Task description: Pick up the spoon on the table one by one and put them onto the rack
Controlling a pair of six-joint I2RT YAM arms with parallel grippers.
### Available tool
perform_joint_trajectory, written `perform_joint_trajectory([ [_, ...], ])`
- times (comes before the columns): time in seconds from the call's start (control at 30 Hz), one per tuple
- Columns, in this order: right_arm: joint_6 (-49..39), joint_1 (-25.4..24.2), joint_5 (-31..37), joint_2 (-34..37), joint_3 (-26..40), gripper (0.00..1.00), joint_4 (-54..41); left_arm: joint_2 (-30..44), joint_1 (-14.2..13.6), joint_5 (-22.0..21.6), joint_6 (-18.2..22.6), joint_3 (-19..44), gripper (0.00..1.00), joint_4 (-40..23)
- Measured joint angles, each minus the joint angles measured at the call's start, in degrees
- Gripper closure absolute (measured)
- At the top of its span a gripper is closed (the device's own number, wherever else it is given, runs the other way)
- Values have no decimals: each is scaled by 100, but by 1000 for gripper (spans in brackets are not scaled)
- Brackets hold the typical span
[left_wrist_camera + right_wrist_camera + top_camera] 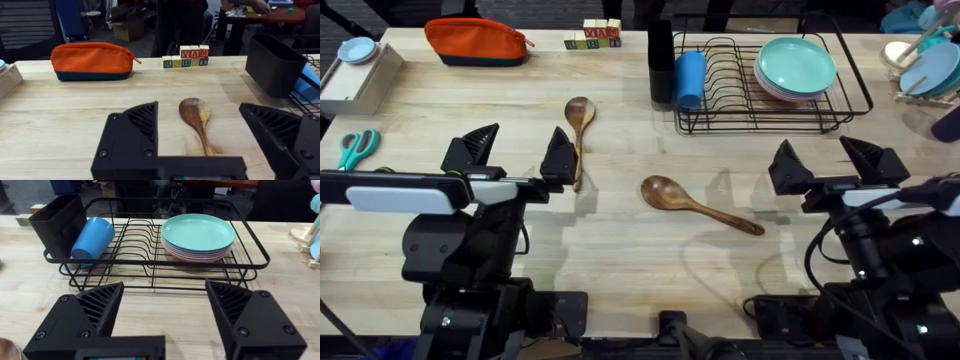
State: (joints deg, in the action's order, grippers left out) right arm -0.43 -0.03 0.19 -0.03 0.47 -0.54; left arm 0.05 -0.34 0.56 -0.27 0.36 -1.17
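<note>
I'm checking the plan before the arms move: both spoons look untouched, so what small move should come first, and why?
Probably lower the left hand onto the lighter spoon. Its open fingers already straddle that spoon's handle in the left wrist view, while the darker spoon lies mid-table between the arms. The right hand faces the rack, open and empty. Both spoons lie flat on the table, so nothing has been racked yet.

Alphabet blocks (186,56) at table's far edge: top row reads "XAM"; lower row letters unclear.
</note>
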Motion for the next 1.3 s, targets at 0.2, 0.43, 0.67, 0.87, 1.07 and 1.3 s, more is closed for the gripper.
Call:
perform_joint_trajectory([
  [0.2, 0, 0, 1, 3, 2, 3, -31, 0, 0, 1, 9, 0, 6, -9],
  [0.43, -20, 0, 4, 2, 0, 3, 7, 0, 0, 1, 8, 0, 4, -9],
  [0.67, -50, -4, 0, 2, 137, 5, -300, 0, 0, 4, 9, 151, 8, -428],
  [0.87, -72, -4, -7, 65, 890, 5, -1502, 159, 0, 11, 9, 1052, 7, -1505],
  [1.07, -90, -4, -8, 468, 1961, 6, -2179, 838, 0, 31, 9, 2116, 8, -2221],
  [1.3, -90, -4, -120, 1519, 3446, 5, -3139, 2091, 0, 183, 9, 3420, 7, -2737],
])
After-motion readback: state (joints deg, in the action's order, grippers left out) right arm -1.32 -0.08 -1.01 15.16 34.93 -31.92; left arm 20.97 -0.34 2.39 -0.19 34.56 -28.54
